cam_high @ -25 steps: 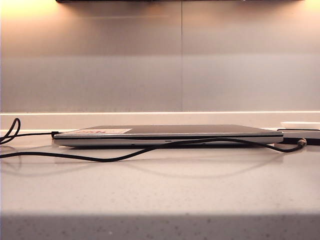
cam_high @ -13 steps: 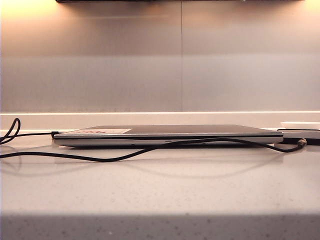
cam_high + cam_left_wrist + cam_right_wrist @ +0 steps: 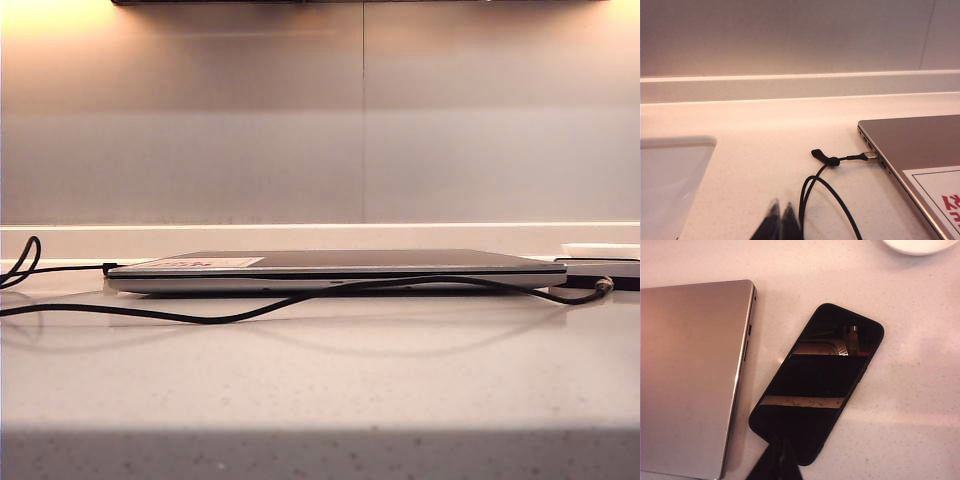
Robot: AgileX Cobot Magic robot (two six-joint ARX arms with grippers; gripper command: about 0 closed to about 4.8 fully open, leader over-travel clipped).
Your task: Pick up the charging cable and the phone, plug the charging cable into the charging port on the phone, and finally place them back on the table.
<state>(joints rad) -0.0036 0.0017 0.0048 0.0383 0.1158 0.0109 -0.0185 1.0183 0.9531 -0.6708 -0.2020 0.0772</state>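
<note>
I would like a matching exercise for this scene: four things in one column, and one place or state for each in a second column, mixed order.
Things:
1. phone
2. laptop
3. left gripper
4. white dish

Places or states:
A. closed, a cord plugged into its side
B. lying flat beside the laptop, under the shut right gripper
C. only an edge visible, beyond the phone
D. shut, well above the table

Pairs: 1-B, 2-A, 3-D, 4-C
</note>
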